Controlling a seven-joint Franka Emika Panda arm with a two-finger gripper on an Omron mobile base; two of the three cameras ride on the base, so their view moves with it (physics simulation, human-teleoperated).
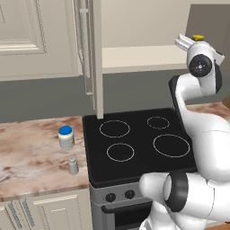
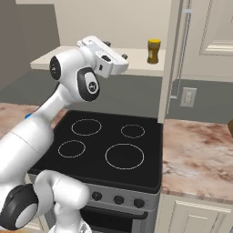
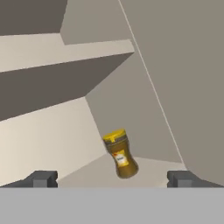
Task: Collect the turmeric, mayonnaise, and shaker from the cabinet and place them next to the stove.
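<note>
Turmeric [image 2: 154, 51]: stands on the beige shelf board of the open cabinet [image 2: 136, 66], toward the shelf's right end, close to the edge-on door [image 2: 168, 63]. In the hand view the jar [image 3: 120, 154] sits a little right of centre, between the two finger tips and beyond them.
Direction from gripper: the gripper [image 2: 116, 53] is raised to shelf height, and in the right base view the jar lies at about three o'clock from it, with a clear gap of bare shelf between. They are apart, not touching.
Long axis: the jar stands upright on the shelf. In the hand view it leans with its lid toward eleven o'clock, which I take to be the camera's roll and not a tilt of the jar.
Gripper state: fingers [image 3: 41, 178] spread wide, nothing between them and nothing touched.
What the reach calls for: as I judge it, a straight advance along the hand's line with a slight shift right, so that the jar's body ends up between the fingers.
Mayonnaise [image 1: 66, 136]: on the marbled counter [image 1: 31, 157] just left of the stove [image 1: 134, 143].
Shaker [image 1: 72, 165]: on the same counter, in front of the mayonnaise, near the stove's left edge.
Remaining, by my reading: the turmeric alone.
</note>
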